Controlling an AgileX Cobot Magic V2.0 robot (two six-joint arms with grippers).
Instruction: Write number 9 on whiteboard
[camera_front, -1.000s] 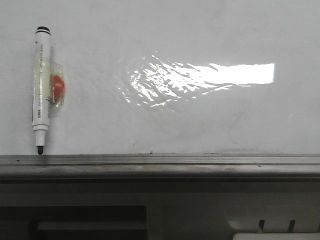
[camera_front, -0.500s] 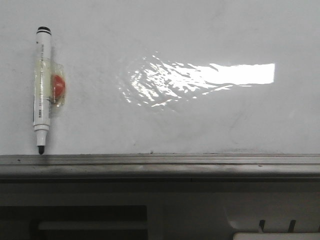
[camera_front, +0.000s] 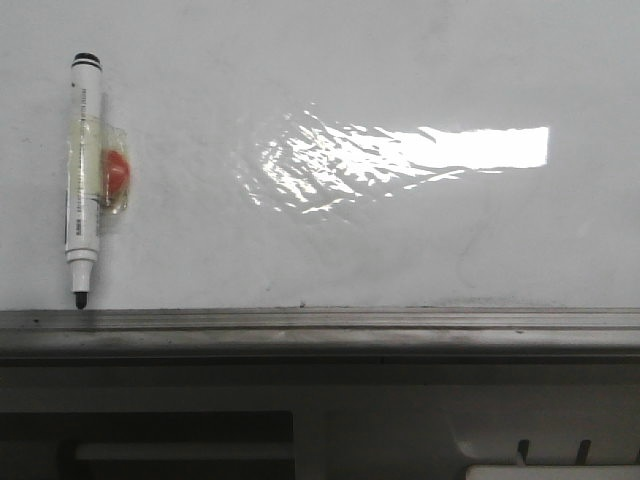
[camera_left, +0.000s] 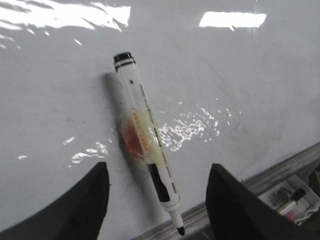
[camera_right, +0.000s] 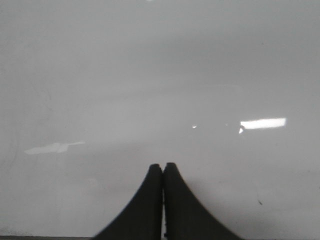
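Front view: whiteboard (camera_front: 330, 250) fills the upper two thirds of the frame, glossy, with a wrinkly patch of glare (camera_front: 400, 160) just right of centre. No drawn 9 visible anywhere on it, board surface is bare of ink. Marker (camera_front: 83, 175) lies at the 9 o'clock side of the board, roughly vertical, cap end toward 12, black tip toward 6, the tip right at the grey metal rail (camera_front: 320, 330) along the board's lower edge. A yellowish tape wrap with a red blob (camera_front: 115, 172) sits at mid-barrel on its right side. Below the rail, a grey plastic panel (camera_front: 380, 420). Neither arm shows in this view.

Left wrist view: left tool (camera_left: 157, 200) is spread wide, holding nothing, its two dark fingers (camera_left: 80, 210) on either side of the marker's (camera_left: 147, 150) tip end, not touching it. Marker rests flat on the whiteboard (camera_left: 240, 90), tilted, tip at the rail. A small tray with bits in it (camera_left: 292, 202) shows past the rail; contents too small to tell.

Right wrist view: right tool (camera_right: 163, 200) is clenched, fingers pressed together with nothing between them, over plain whiteboard (camera_right: 160, 75). Only glare spots on the surface here, no marks.
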